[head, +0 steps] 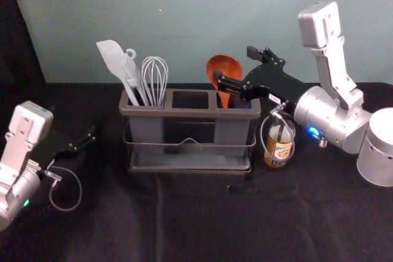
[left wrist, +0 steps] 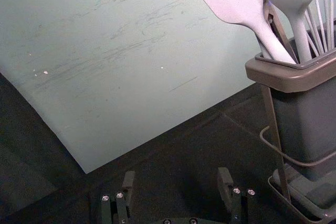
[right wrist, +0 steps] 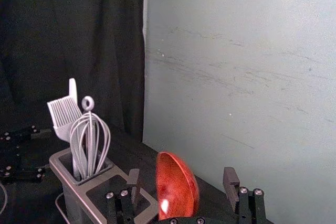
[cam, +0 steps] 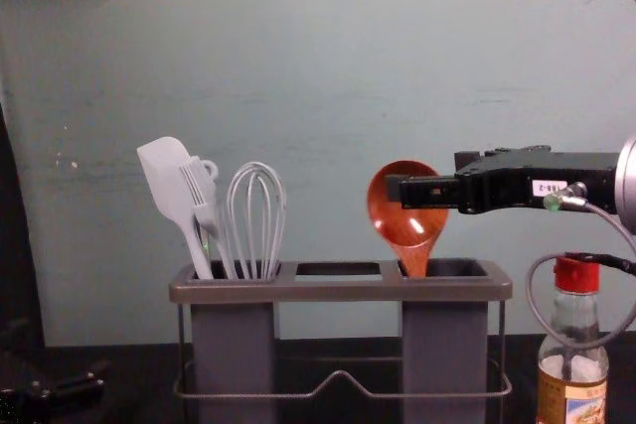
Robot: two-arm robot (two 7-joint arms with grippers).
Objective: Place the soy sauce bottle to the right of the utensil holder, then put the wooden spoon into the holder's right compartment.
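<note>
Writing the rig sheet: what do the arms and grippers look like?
Left arm and right arm: silver-white, grey cable loops; green light left, blue light right. Left gripper and right gripper: black, two-fingered, silver screws; white label on the right.

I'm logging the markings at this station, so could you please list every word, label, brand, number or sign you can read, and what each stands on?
White sticker on the right tool: seems to end in "-2"; the characters before it are too small to read surely.
Label on the soy sauce bottle: print and brand too small to read.
Utensil holder: no lettering seen.
</note>
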